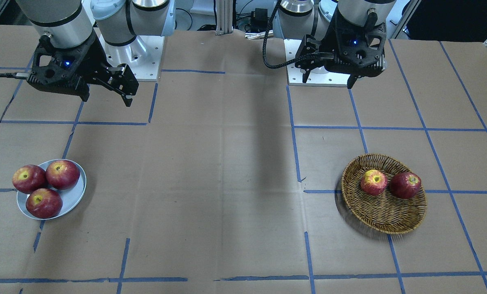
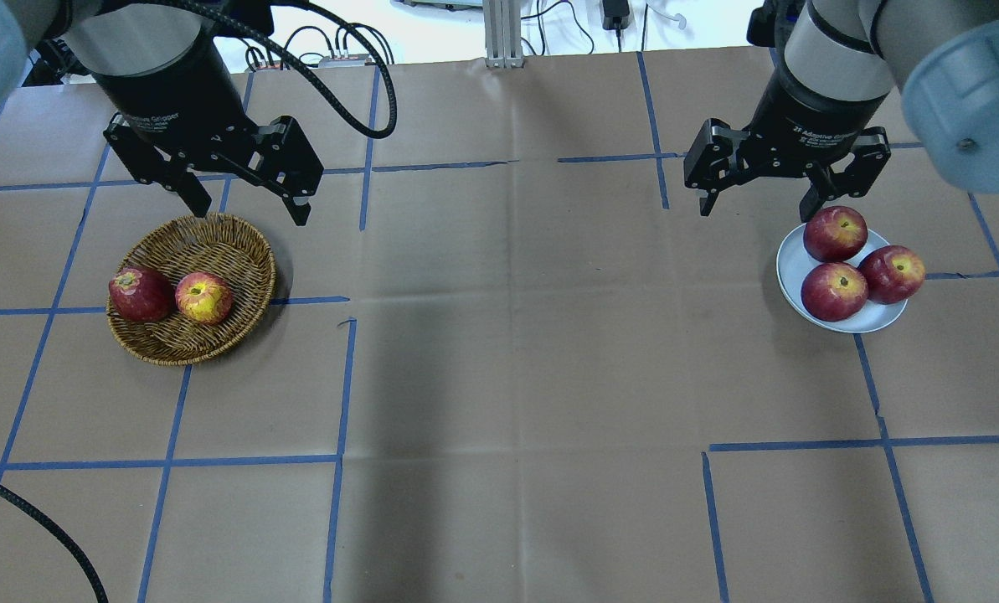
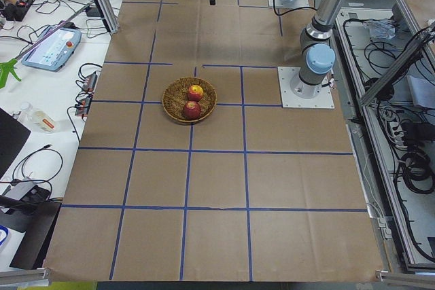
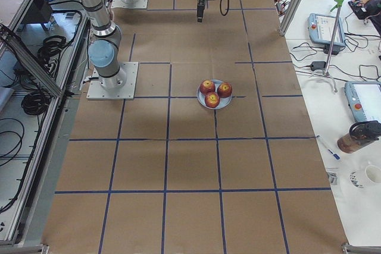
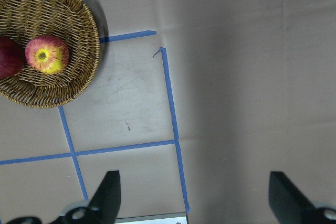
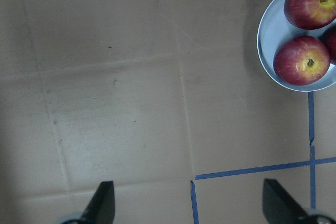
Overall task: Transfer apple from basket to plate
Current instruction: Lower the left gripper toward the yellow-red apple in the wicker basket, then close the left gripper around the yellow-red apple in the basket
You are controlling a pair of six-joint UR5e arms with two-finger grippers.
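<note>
Overhead and front cams face each other, both framing the basket (image 2: 206, 251). Left wrist cam looks straight down beside it.

apple (image 2: 204, 297): streaky red-orange, broad yellow patch round the stem hollow
darker apple (image 2: 140, 294) beside it: deep red, hardly any yellow
basket (image 2: 214, 243): golden-brown wicker weave
plate (image 2: 790, 266): plain pale blue-grey
three apples (image 2: 835, 234) on it: dark red, small yellow stem spots
bench (image 2: 507, 335): brown paper, blue tape (image 2: 214, 461) grid, darker shadow band down the middle
left end effector (image 2: 251, 214) and right end effector (image 2: 756, 213): black, white lettering on the bodies, small blue light on each
</note>
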